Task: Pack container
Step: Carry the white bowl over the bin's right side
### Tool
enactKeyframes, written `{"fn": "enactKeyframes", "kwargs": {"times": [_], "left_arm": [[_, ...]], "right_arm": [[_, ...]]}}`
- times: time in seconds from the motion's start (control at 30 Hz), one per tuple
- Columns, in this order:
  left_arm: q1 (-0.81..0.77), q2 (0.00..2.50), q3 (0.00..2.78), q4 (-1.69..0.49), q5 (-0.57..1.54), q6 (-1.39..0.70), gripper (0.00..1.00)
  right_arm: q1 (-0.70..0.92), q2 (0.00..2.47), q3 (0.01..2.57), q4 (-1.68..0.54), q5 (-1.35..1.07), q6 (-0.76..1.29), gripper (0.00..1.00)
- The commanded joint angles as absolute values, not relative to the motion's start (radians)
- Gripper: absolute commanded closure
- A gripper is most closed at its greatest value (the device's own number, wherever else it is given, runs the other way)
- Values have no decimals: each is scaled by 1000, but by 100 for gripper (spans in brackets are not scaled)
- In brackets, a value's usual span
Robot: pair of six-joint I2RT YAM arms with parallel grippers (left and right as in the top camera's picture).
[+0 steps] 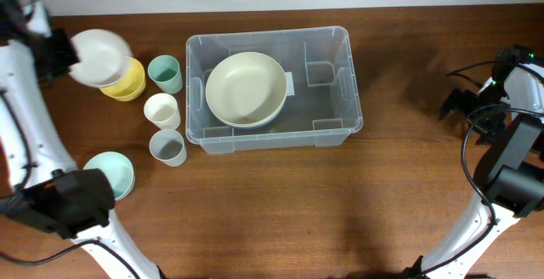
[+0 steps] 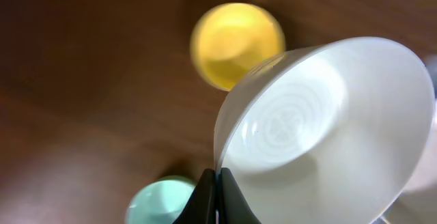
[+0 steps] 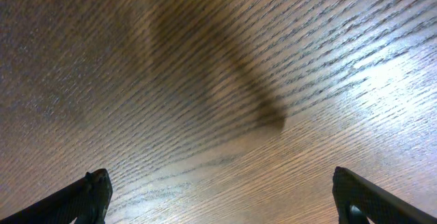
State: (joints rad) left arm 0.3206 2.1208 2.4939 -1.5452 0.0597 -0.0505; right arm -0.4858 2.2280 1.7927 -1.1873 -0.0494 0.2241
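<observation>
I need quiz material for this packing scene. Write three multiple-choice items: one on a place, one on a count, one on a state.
1. Where is the cream bowl?
A. inside the container
B. on the bare table
C. held in the air

2. How many cups stand left of the container?
A. two
B. three
C. five

3. The left hand is:
A. open over bare wood
B. shut on the white bowl
C. resting inside the container

Answers:
1 A, because the overhead view shows it within the clear walls.
2 B, because there is one teal, one white and one grey.
3 B, because the wrist view shows it pinching the bowl's rim.
</observation>
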Motion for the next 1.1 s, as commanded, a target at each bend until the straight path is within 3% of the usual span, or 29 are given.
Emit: {"fn": "enactKeyframes", "kwargs": {"times": [0.0, 0.23, 0.7, 1.07], "left_arm": [[231, 2120, 2513, -1534, 117, -63, 99], [34, 2117, 2558, -1513, 133, -63, 99], [-394, 2128, 2555, -1250, 105, -52, 99], [-501, 2258, 2553, -1141, 38, -52, 99]], "right_arm": [[-492, 2211, 1789, -1187, -48, 217, 1], [-492, 2211, 1789, -1187, -48, 217, 1], [-492, 2211, 1789, -1187, -48, 217, 1], [-492, 2211, 1789, -1187, -48, 217, 1]]}}
